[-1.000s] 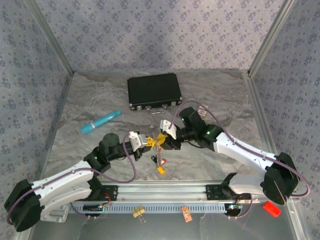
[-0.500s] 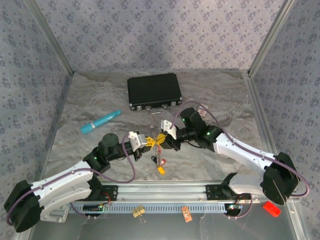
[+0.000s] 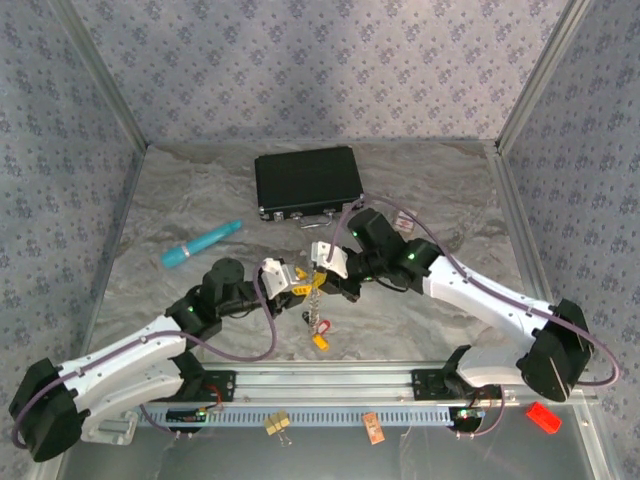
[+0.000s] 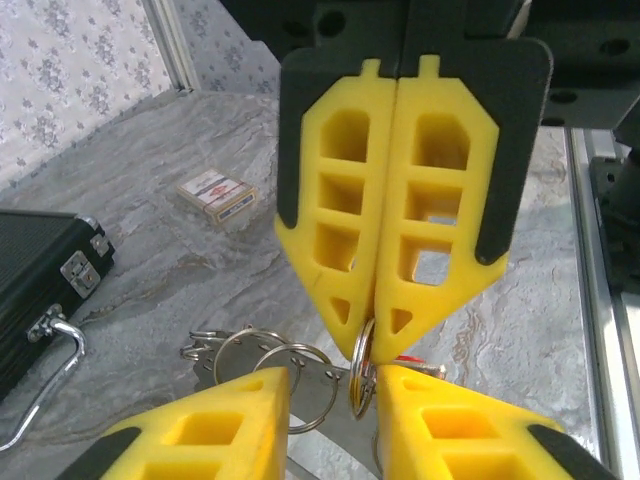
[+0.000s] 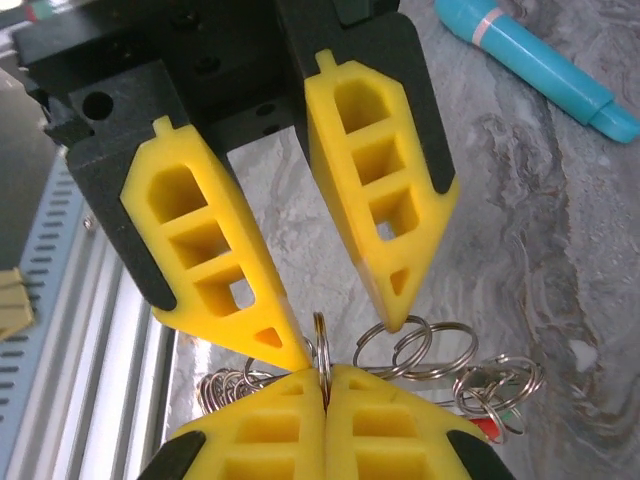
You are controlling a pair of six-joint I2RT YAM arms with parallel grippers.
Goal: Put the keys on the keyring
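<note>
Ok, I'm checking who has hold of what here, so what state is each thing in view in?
Left pincer: open, fingers apart.
Right pincer: shut on metal ring.
Keys: hanging beneath the two pincers.
Black case: closed, lying flat.
Teal pen: lying on its side.
Card pack: closed, lying flat.

From above, you could not make out the ring (image 5: 320,350) that the right gripper (image 3: 320,277) pinched, and the keys (image 3: 320,328) hanging below were too small to count. The black case (image 4: 35,255) and teal pen (image 5: 530,55) ran off their views' edges.
</note>
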